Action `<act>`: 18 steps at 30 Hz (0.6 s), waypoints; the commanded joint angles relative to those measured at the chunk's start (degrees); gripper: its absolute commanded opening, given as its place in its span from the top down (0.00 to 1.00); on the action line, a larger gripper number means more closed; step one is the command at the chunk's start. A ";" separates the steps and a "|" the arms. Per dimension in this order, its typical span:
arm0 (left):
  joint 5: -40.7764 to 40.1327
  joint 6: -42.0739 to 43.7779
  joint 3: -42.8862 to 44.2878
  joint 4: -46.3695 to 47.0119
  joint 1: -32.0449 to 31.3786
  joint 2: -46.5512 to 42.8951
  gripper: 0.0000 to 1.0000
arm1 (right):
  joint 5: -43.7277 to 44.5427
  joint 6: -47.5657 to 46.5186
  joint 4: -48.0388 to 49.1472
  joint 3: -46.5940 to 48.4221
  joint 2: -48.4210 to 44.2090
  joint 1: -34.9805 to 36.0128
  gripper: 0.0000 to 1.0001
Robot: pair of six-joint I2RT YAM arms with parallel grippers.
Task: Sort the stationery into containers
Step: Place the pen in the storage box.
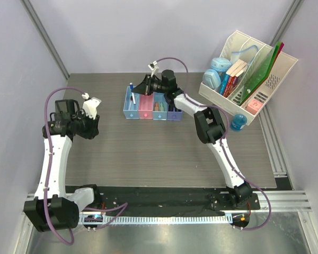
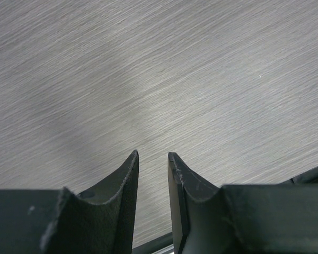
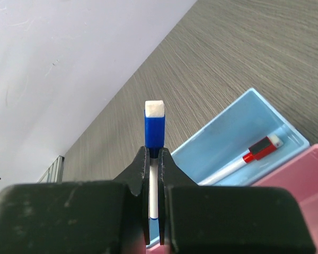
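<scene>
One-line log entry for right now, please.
right gripper: shut on blue-capped marker, above light blue end tray | tray: holds red-capped marker | left gripper: open, empty, over table

The marker [image 3: 154, 132] is white, blue-capped (table [image 3: 244, 63] streaky grey).

This is a robotics lab test cell with office-like props. Two white-and-black arms, the left arm [image 1: 49, 164] and the right arm [image 1: 225, 156], are bolted to a black base plate [image 1: 164, 198] on aluminium rails [image 1: 291, 198], well in front of the white file rack [image 1: 286, 63]. Purple cables [image 1: 175, 59] loop over the arms. Plain pale panels [image 1: 148, 32] in metal framing [image 1: 44, 34] close in the grey wood-grain counter [image 1: 148, 153] behind and beside the rack. The rack's books and folders, and the row of small coloured trays [image 1: 151, 108] left of it, give an office look.
</scene>
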 commanded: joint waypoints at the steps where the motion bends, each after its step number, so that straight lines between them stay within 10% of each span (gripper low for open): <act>1: 1.30 0.47 -0.01 -0.98 0.27 -0.98 0.71 | -0.37 -0.84 3.19 -0.86 0.28 0.12 0.99; 10: 2.36 1.26 -0.09 -1.15 0.35 -1.51 0.68 | 0.25 -4.35 -0.50 -2.53 0.28 0.39 0.84; 18: 4.12 1.53 -1.15 -0.28 0.27 -1.33 0.65 | 0.42 -7.61 -4.46 -2.18 0.02 0.56 0.50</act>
